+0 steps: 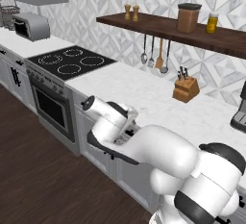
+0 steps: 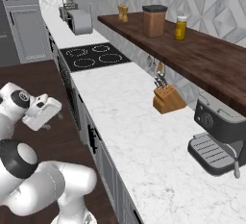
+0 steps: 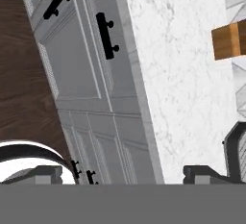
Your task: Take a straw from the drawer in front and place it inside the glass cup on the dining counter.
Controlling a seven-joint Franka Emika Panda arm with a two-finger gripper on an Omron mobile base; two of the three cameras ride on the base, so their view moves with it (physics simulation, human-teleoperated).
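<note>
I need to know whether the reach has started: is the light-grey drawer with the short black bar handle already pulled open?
No: the light-grey drawer front sits flush under the marble worktop, shut.

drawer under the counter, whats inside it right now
Nothing inside can be seen: the drawer is shut, so only its grey panel front and black handle show. Whether a straw lies in it is hidden.

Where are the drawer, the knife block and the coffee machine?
drawer (image 3: 106,35): hand view, on its black handle.
knife block (image 1: 186,89): left base view, wooden body.
coffee machine (image 2: 217,122): right base view, dark housing.
</note>
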